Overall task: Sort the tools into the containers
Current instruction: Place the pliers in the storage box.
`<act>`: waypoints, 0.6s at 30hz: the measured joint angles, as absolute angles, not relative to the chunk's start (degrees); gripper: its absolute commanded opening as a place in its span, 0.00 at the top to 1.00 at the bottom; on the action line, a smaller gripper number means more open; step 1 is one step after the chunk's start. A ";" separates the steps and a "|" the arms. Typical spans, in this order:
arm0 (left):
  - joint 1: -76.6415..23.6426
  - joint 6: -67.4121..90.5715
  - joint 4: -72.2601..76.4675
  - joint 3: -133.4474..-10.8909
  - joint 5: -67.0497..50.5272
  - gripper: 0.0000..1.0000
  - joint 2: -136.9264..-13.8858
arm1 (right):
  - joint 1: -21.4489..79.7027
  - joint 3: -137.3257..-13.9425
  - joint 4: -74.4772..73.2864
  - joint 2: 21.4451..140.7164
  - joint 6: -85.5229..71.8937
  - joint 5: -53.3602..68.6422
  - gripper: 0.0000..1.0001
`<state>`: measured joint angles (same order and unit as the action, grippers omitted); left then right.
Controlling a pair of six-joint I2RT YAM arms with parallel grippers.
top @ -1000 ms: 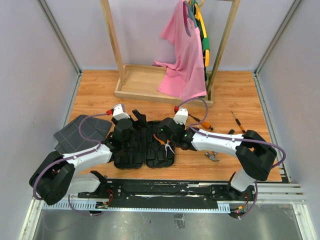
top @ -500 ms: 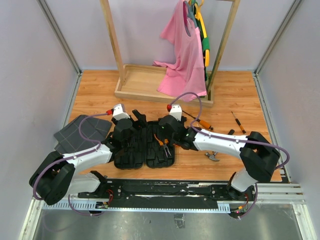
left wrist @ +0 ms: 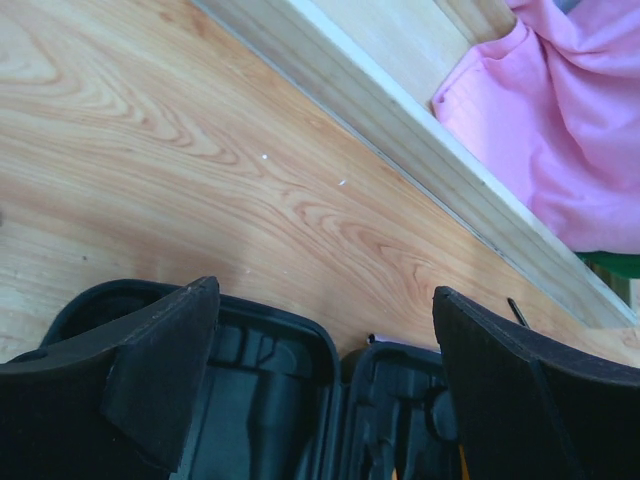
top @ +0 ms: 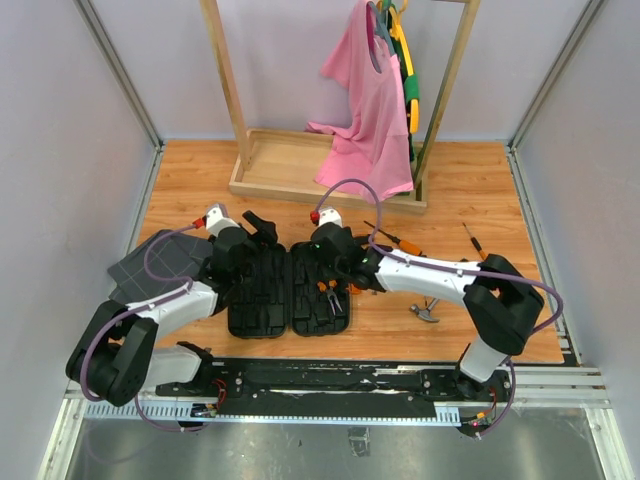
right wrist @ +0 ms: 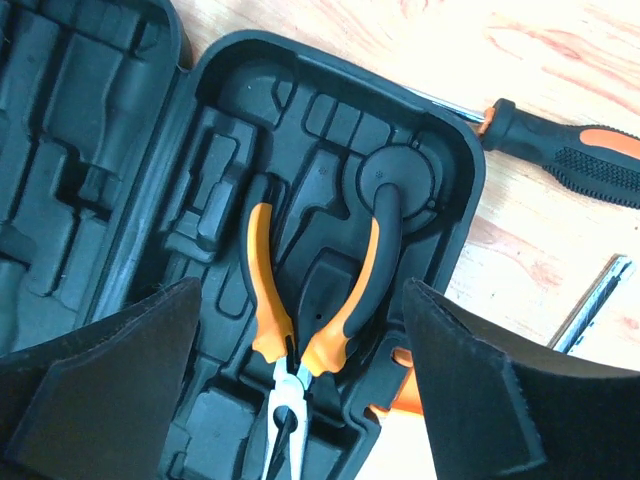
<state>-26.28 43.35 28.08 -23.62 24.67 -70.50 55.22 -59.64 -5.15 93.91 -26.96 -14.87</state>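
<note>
Pliers (right wrist: 310,320): lay loose on top of the moulded shapes in the right half of the tool case (right wrist: 150,130), steel nose toward the case's near edge, long axis roughly front to back, orange-and-black handles splayed toward the far edge, one resting on a circular boss. In the case, but not fitted into their slot.

Right gripper (right wrist: 300,290): hung straight above the case's right half, fingers spread wide, clasping nothing. Left gripper (left wrist: 325,300): poised over the far edge of the case's left half, likewise wide apart and empty.

Probably next: the pliers again, to set them right. Screwdriver: just outside the case's far right corner, steel shaft close along the rim. Lay slantwise in the overhead view, shaft end nearer the case, handle pointing away to the right. Sat on the right gripper's side, so judged the right arm's pick; would call for a reach off the case's right edge and a wrist turn to set the fingers across the handle. Farther right of the case: a second screwdriver (top: 475,243) and the hammer (top: 425,312).

Case: hard matt black plastic, rounded corners, angular recesses, mostly unfilled. Screwdriver handle: black stippled grip with orange inlay, rounded, likely to roll. Under the case: smooth wooden tabletop (top: 480,190).
</note>
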 measured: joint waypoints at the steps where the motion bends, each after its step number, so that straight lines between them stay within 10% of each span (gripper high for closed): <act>1: -25.36 43.99 28.05 -23.55 23.90 0.09 -70.81 | 55.22 -60.27 -5.48 94.76 -26.50 -14.68 0.15; 18: -23.49 46.59 27.68 -23.22 19.59 0.10 -72.14 | 55.44 -68.29 -12.75 103.46 -20.12 -14.13 0.16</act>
